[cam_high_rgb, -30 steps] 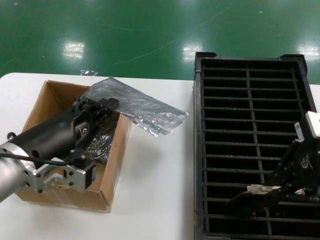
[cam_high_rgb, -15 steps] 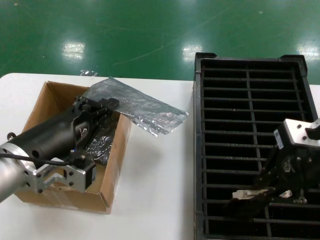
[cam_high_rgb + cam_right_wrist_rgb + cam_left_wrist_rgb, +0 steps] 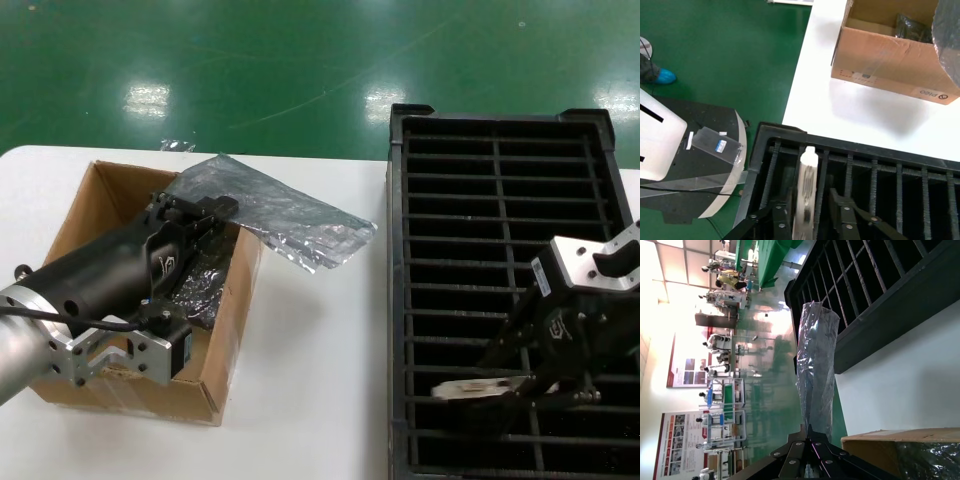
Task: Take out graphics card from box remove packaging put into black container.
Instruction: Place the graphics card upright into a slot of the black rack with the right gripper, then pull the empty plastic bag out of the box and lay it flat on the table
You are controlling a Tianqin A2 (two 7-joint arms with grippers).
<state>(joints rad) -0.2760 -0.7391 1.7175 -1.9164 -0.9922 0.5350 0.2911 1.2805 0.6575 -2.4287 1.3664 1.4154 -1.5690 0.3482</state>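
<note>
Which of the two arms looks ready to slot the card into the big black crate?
The right hand: it is part open around the slim graphics card with the silver bracket, over the slotted black plastic crate. The left hand holds the crinkly plastic bag above the brown cardboard box.

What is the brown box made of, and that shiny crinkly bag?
The box looks like brown cardboard: matte, with clear tape on its side. The bag looks like thin plastic film: shiny, wrinkled and see-through grey. The left gripper pinches its end.
</note>
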